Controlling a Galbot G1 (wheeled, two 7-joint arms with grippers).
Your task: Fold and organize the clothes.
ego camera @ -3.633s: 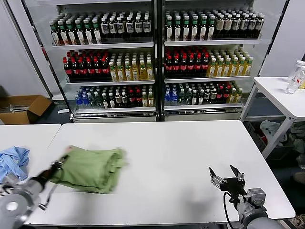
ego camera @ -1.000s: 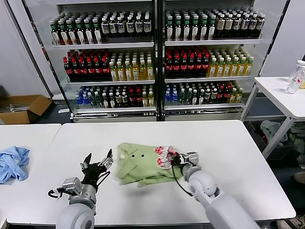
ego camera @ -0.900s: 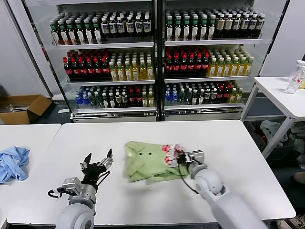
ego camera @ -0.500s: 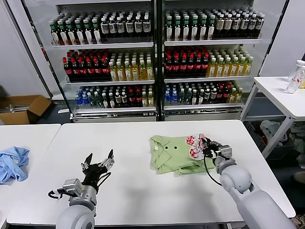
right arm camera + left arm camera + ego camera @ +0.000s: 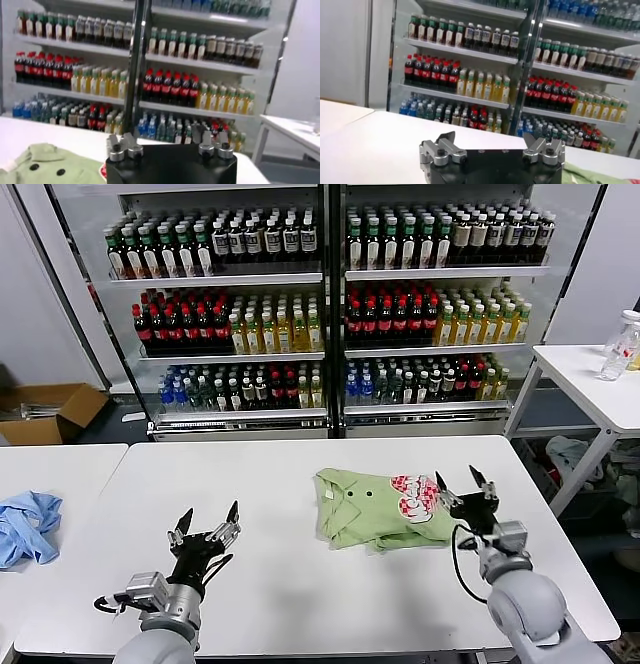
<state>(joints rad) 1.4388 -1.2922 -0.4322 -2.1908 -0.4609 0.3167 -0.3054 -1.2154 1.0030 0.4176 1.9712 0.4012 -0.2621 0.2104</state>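
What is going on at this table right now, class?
A two-armed robot is tidying clothes. The folded green shirt lies on the white table, print side up. The right tool hangs open just beside the shirt's printed edge, holding nothing. The left tool is open too, raised over bare table well away from the shirt. A blue cloth sits on the neighbouring table.

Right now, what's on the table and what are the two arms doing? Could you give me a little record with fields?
Folded item: green shirt, collar and pink-red-and-white print facing up, lying on the white table
Right tool: open, raised just beside the shirt's printed end, holding nothing
Left tool: open, raised over the table well to the left of the shirt, holding nothing
Other cloth: blue garment, crumpled on the neighbouring table at far left
Background: fridge shelves of bottled drinks
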